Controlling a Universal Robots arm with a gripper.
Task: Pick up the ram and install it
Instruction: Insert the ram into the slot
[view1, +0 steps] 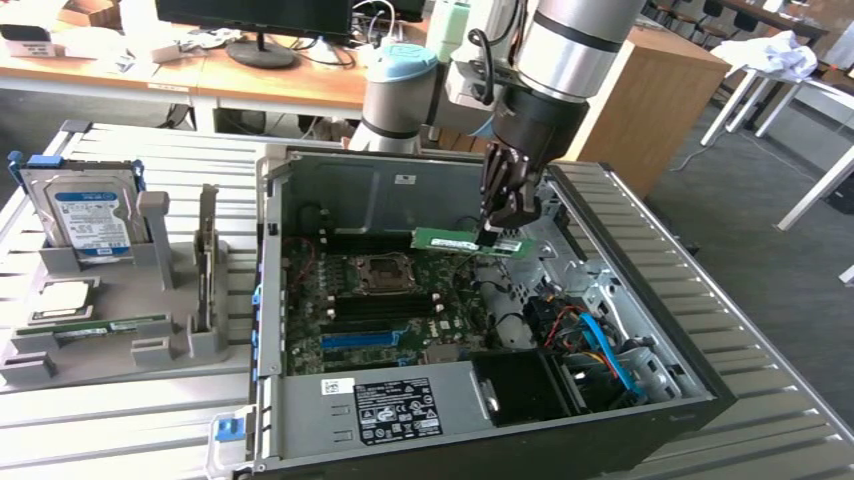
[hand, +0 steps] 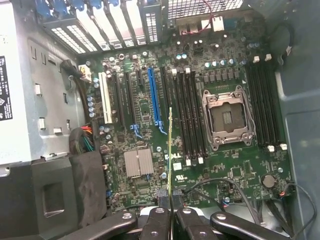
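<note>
- Locate the open computer case (view1: 374, 195) (hand: 50, 100). The fingers reach down into its open side, so the case walls surround them.
- Check the motherboard (view1: 400, 305) (hand: 230, 172) on the case floor. It lies directly beneath the fingers.
- Note the grey holder (view1: 120, 345) outside the case. It stands well apart from the fingers, toward the exterior view's left.
- Note the hard drive (view1: 87, 215) standing upright in that holder, equally far from the fingers.
- Inspect the gripper (view1: 505, 228) (hand: 170, 207). Its fingers (hand: 156, 220) are pressed in from both sides and pinch the ram between their tips.
- Find the ram (view1: 454, 240) (hand: 170, 150). Its middle part sits between the fingertips, and the rest extends level from them toward the exterior view's left and right. It hangs above the motherboard and is seated in no slot.
- In the wrist view, you see the ram edge-on, running parallel to the long black memory slots (hand: 190, 115) below the fingers.
- Identify the processor socket (view1: 383, 272) (hand: 227, 117). It sits under the fingers' level, just beside the ram's left end in the exterior view.
</note>
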